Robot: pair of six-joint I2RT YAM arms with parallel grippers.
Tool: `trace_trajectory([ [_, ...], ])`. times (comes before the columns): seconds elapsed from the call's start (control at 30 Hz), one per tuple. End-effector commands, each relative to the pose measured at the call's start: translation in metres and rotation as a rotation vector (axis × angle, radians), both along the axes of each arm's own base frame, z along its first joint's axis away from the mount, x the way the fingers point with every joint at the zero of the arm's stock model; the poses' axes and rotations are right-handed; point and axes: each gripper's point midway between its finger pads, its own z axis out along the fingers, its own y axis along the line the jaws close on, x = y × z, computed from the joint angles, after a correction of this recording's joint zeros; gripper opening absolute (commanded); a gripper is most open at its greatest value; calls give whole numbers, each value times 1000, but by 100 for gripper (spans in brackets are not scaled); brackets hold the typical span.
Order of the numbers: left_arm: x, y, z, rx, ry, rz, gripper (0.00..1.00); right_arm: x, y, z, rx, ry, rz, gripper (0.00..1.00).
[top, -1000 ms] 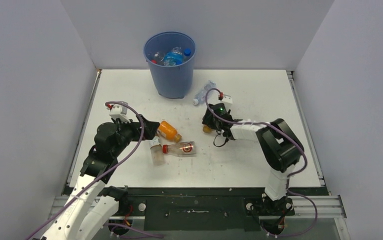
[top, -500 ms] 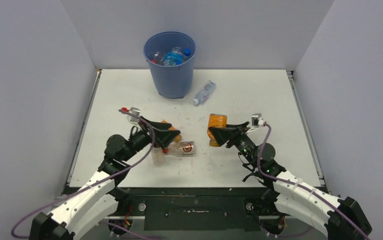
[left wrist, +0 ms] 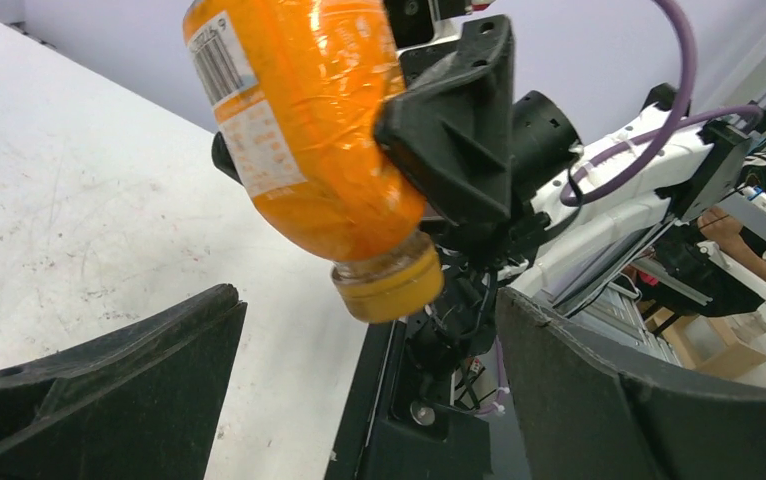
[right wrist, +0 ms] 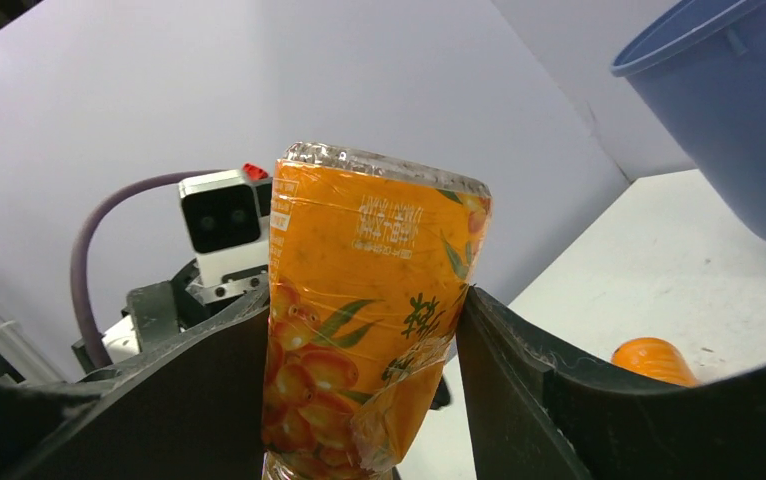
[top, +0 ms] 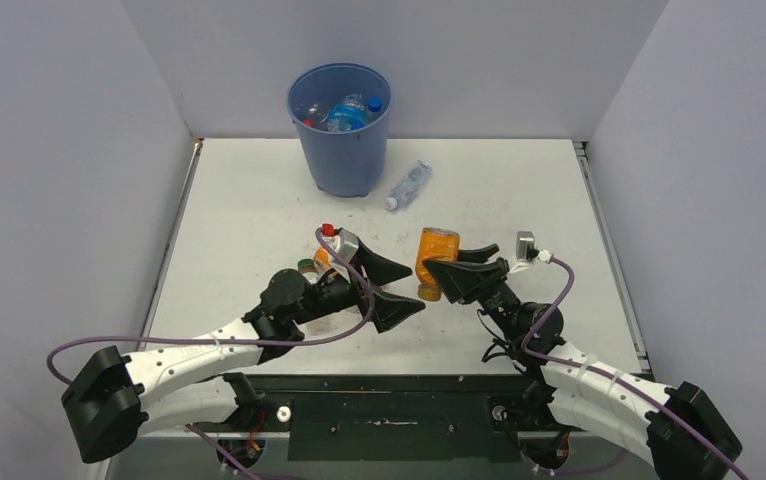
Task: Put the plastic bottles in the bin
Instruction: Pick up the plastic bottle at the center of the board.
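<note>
Right gripper [top: 446,266] clamps an orange bottle [top: 437,246], cap down, above the white table [top: 519,190]; left gripper [top: 415,290] gapes wide, empty, just beside its cap.

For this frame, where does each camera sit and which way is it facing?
Top view: above and behind the bases, looking down the table toward the bin; both arms show.
Left wrist: behind the open left gripper, facing the right gripper and its orange bottle; own fingers frame the bottom.
Right wrist: behind the right gripper, facing the left arm's camera; own fingers clamp the bottle.
Shared: all three show that bottle.
</note>
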Motion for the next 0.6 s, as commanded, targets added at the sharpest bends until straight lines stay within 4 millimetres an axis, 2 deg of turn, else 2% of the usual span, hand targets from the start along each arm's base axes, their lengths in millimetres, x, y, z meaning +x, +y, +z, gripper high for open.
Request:
trace_trajectory([
  [0.0,7,-11,35,-81,-56,4,96,-24,-3,38,126,-111,88,31],
  [0.2,9,-20,37,-90,-37,-13,98,-25,1,40,110,-120,95,30],
  [0.43,-3,-31,38,-106,-12,-114,68,-21,4,31,78,-106,74,30],
  [0.57,-9,-36,36,-96,-8,-151,43,-21,3,29,74,-102,68,30],
])
